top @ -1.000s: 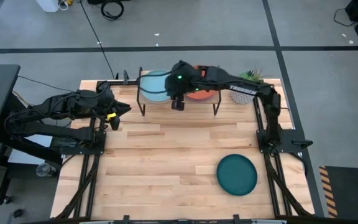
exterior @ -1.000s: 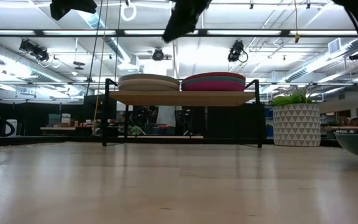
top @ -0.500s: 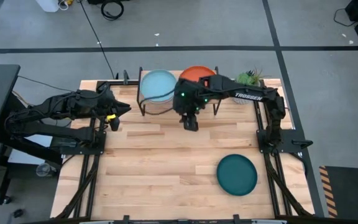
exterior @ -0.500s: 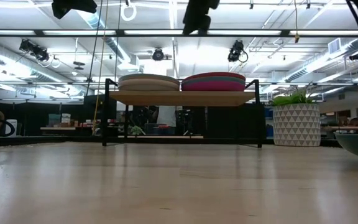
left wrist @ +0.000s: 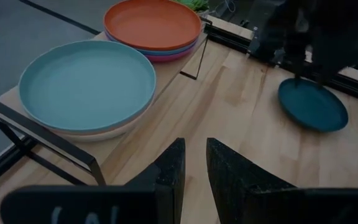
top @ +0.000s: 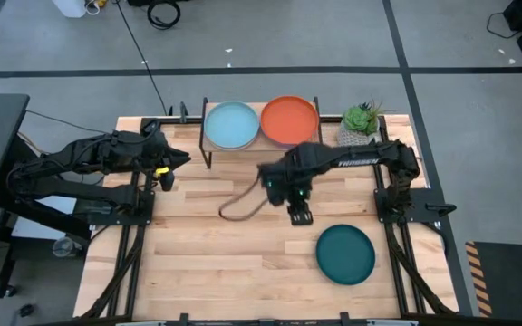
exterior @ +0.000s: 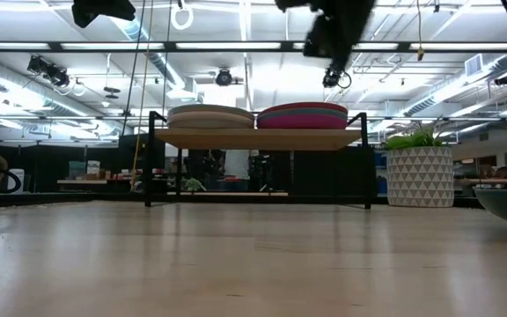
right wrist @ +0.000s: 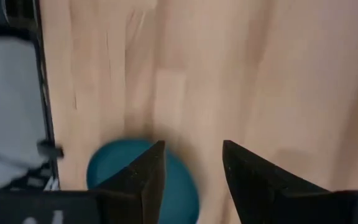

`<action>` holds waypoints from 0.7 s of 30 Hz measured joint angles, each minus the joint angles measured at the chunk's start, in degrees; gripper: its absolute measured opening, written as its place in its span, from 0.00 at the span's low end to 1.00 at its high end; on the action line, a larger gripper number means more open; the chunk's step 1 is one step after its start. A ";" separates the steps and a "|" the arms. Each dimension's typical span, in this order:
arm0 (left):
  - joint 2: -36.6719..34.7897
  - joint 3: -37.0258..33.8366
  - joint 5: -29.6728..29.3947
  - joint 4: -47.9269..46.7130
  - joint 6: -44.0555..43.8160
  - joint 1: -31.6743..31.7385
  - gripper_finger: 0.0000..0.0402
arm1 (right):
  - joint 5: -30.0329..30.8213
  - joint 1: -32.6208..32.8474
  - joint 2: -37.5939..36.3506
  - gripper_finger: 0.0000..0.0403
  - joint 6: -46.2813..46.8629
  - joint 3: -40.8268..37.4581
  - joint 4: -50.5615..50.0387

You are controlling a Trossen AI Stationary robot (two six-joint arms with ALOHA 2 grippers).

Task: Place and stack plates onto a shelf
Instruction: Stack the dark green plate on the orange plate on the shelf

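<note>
The shelf (top: pixel 261 149) stands at the table's far edge with two stacks of plates on it. The left stack is topped by the pale blue plate (top: pixel 232 125), the right by the orange plate (top: pixel 289 119). The low view shows cream layers (exterior: pixel 209 116) and magenta layers (exterior: pixel 304 115) in these stacks. The dark teal plate (top: pixel 345 254) lies flat on the table toward the near right. My right gripper (top: pixel 299 215) hangs open and empty above the table between shelf and teal plate. My left gripper (top: pixel 166 167) waits at the table's left edge, fingers a narrow gap apart.
A potted plant in a white patterned pot (top: pixel 361 127) stands at the far right corner beside the shelf. The arms' black base frames (top: pixel 406 208) run along both table sides. Bare slatted wood (top: pixel 216 244) stretches from the shelf to the near edge.
My right gripper has swung from above the shelf toward the table's near edge and to the right, closing on the dark teal plate. The orange plate, earlier covered by the arm, now shows whole on the right stack.
</note>
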 joint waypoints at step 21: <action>0.00 0.00 8.66 -5.67 -2.12 -0.02 0.18 | -0.89 8.34 -1.19 0.37 1.89 -32.75 6.08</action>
